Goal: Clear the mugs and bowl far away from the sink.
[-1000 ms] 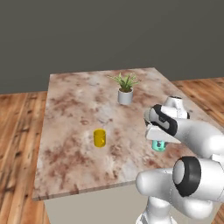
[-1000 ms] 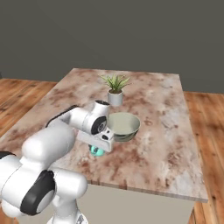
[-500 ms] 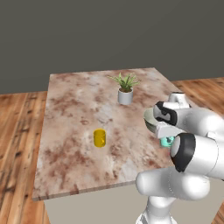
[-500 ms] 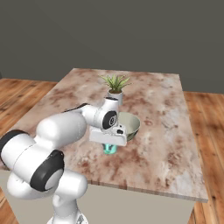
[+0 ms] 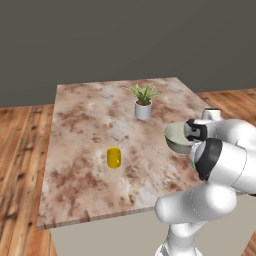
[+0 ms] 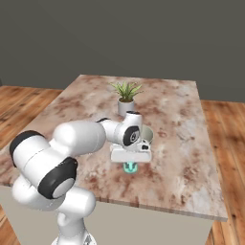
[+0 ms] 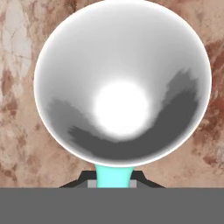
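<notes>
Just in front of the white plant pot (image 5: 143,110), toward your robot, you have the pale grey-green bowl (image 5: 178,138) sitting on the marble counter (image 5: 90,125), with the arm's hand reaching over its near side. From the right base view the bowl (image 6: 145,135) is mostly hidden behind the wrist, and only a slice of its rim shows beside the pot (image 6: 126,106). Directly below the hand in that view you can see the teal mug (image 6: 130,167), held at the gripper (image 6: 130,164) on the side of the bowl away from the pot. In the hand view your camera looks straight into the bowl (image 7: 122,83), its white-grey inside bright at the middle, and the teal mug's handle (image 7: 113,176) rises between the two dark fingertips (image 7: 89,179); the fingers are drawn nearly together, pinching that teal handle. The gripper (image 7: 113,181) sits at the bowl's near edge there, and you cannot tell whether mug and bowl touch. Well apart from the pot, toward the counter's front left as the left base view shows it, stands the yellow mug (image 5: 114,157), upright and alone on the marble. The pot holds a small spiky green plant (image 5: 143,93) and stands near the counter's far middle. Around the counter you see wooden flooring (image 5: 20,150) and a dark grey wall (image 5: 125,40) behind.
</notes>
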You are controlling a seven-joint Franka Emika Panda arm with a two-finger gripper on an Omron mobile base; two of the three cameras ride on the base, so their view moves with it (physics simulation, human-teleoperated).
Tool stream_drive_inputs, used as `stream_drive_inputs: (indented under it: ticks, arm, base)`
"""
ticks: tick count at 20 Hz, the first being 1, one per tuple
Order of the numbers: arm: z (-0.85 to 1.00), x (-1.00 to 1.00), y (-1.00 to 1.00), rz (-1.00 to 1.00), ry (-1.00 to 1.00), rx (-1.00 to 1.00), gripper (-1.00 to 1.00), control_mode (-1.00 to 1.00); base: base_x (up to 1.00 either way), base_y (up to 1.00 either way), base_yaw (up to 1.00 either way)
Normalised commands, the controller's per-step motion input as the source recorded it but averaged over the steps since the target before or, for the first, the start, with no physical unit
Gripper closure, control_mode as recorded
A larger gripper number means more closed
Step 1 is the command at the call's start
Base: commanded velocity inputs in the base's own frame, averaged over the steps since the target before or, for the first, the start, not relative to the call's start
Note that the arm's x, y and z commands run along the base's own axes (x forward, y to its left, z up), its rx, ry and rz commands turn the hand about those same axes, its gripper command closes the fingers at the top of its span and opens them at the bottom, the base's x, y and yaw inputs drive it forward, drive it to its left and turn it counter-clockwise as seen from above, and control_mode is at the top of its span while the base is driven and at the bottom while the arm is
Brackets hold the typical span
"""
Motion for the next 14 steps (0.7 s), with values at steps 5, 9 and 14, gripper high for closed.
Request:
stream_drive_inputs:
  ticks: [5, 9, 14]
  arm:
    - [-0.21, 0.0, -0.43, 0.06, -0.01, 0.01, 1.0, -1.0]
    - [-0.26, 0.01, -0.39, 0.07, -0.01, 0.03, 1.0, -1.0]
    - [-0.37, 0.05, -0.27, 0.06, 0.0, 0.03, 1.0, -1.0]
  base:
    - [0.0, 0.0, 0.0]
    - [0.0, 0.0, 0.0]
    - [0.0, 0.0, 0.0]
